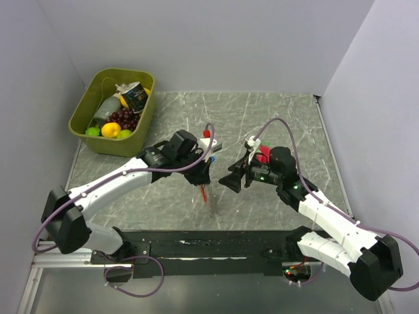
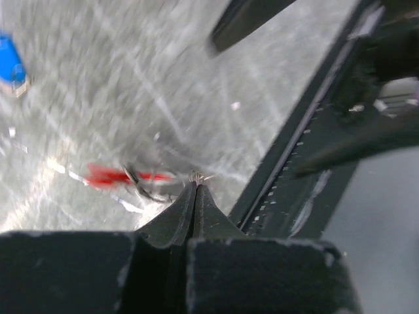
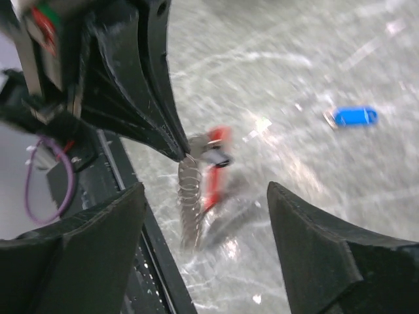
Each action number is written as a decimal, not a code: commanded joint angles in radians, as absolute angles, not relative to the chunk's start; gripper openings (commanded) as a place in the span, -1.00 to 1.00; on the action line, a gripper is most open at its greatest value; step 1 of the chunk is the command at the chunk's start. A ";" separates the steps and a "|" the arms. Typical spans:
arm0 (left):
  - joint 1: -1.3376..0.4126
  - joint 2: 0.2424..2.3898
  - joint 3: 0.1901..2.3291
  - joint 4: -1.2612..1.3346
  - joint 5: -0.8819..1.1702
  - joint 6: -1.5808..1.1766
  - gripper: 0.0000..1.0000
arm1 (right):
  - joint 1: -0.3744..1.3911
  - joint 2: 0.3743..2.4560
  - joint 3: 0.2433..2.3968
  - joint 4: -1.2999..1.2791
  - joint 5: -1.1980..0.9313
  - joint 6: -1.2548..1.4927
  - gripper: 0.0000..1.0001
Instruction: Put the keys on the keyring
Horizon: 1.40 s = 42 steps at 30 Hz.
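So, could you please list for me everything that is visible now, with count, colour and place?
keyring: one, red clip with silvery chain, hanging from the left hand
key: one, blue head, on the table, apart from the keyring
bin: one, olive green, far left of the table
toy fruit: several, purple, yellow, green, in the bin
red fruit: one, green top, partly hidden by the right arm
table: one, grey marbled
left hand: one, black, shut on the keyring
right hand: one, black, open, facing the keyring

L claw (image 3: 178,152) pinching keyring (image 3: 211,180) chain | R claw (image 3: 204,193) wide | blue key (image 3: 353,116) apart
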State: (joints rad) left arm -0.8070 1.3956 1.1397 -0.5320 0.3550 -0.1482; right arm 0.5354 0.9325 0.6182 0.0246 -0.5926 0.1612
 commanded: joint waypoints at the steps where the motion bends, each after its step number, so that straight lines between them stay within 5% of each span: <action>1: -0.811 1.299 1.203 -0.532 0.474 -0.092 -0.98 | 0.526 0.928 0.681 0.162 -0.750 0.119 0.55; 35: -0.810 1.150 1.169 -0.376 0.641 -0.104 -0.98 | 0.526 1.017 0.747 0.284 -1.038 0.228 -0.29; 42: -0.810 1.154 1.154 -0.364 0.647 -0.110 -0.98 | 0.526 1.006 0.721 0.383 -1.052 0.322 -0.69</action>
State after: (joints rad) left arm -0.8055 1.1744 1.1610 -0.4210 0.6052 -0.1074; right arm 0.5293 1.0187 0.7010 0.2504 -1.0382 0.2554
